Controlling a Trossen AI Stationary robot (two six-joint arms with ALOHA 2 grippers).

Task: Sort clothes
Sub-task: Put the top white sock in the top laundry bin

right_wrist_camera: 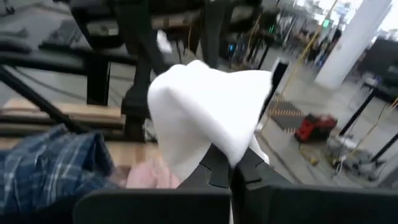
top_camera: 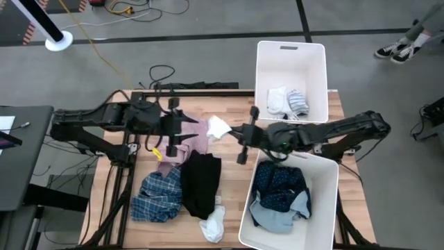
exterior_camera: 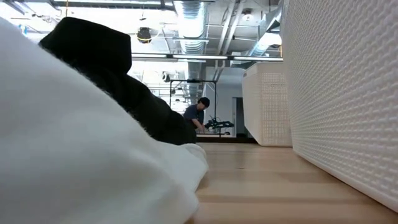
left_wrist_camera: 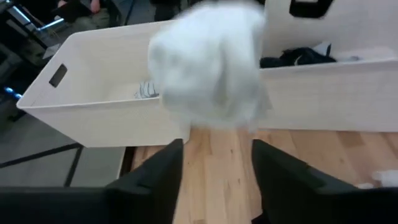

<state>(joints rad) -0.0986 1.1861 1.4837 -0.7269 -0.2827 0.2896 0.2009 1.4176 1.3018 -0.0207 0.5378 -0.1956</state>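
A small white cloth piece (top_camera: pixel 218 127) hangs above the table's middle, with my right gripper (right_wrist_camera: pixel 231 158) shut on it. My left gripper (left_wrist_camera: pixel 217 146) stands open just to its left, and the cloth (left_wrist_camera: pixel 208 62) shows ahead of its fingers, not between them. A pink garment (top_camera: pixel 199 141) lies on the table below. Nearer lie a black garment (top_camera: pixel 201 182), a blue plaid shirt (top_camera: pixel 158 196) and a white sock (top_camera: pixel 213 223). The navy patterned garment (top_camera: pixel 277 182) lies in the near bin (top_camera: pixel 326 208). My right gripper pinches the white cloth by a bunched lower edge (right_wrist_camera: pixel 225 144) between its two shut fingers. The fingers come about level from the table's right side. The cloth stands out past the fingertips in a loose bunch, lifted clear of the table.
The far white bin (top_camera: pixel 258 69) at the back right holds white and striped socks (top_camera: pixel 288 102). In the low view the white sock (exterior_camera: pixel 74 155) and the black garment (exterior_camera: pixel 112 74) fill the left, and a bin wall (exterior_camera: pixel 348 93) the right. Bare wood shows between them.
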